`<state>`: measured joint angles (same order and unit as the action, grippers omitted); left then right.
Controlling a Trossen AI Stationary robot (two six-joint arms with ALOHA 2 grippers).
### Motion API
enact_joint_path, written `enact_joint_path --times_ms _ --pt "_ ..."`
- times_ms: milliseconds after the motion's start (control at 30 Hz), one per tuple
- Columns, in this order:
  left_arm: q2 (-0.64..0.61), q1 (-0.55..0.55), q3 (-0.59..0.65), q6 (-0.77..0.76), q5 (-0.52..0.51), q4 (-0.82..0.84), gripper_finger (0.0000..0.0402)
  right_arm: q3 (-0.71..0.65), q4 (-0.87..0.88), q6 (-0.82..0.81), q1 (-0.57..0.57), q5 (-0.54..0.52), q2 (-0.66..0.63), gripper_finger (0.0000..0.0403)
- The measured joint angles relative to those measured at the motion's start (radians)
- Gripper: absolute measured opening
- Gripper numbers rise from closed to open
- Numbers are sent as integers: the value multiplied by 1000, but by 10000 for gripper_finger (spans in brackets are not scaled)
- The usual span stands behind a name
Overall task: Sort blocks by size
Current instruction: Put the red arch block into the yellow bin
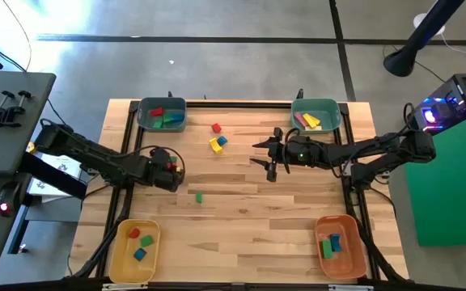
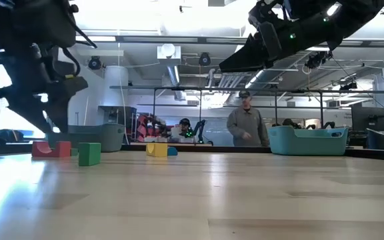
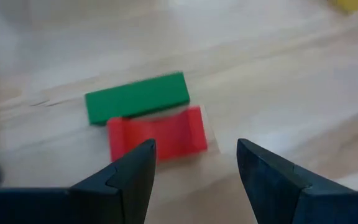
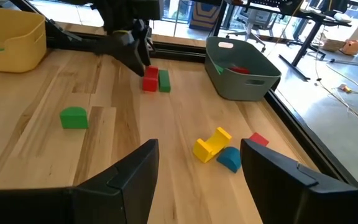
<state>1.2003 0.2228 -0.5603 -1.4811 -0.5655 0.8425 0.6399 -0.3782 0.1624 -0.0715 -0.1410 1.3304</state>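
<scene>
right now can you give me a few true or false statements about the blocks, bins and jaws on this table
1. The left gripper hangs over a red block with its jaws open. True.
2. A green bar lies touching that red block. True.
3. The right gripper holds the yellow arch. False: its jaws are open and empty, and the arch lies on the table.
4. The orange bin is empty. False: it holds green and blue blocks.
5. A lone green block sits mid-table. True.
</scene>
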Motion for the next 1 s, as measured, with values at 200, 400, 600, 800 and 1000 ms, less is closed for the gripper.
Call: enact_joint_path --times_ms 200,400,600,800,1000 --pt "1 -48 105 30 -1 -202 209 0 0 3 0 0 0 222" --pt "2 -74 165 135 -17 -318 199 0 0 1 0 0 0 222" --pt "19 -105 206 151 -45 -345 139 0 0 -6 0 -1 0 222" --pt "21 -91 207 230 -76 -364 42 0 0 -9 0 -1 0 222" --pt "9 -51 102 341 7 -395 14 0 3 -26 0 -1 0 222"
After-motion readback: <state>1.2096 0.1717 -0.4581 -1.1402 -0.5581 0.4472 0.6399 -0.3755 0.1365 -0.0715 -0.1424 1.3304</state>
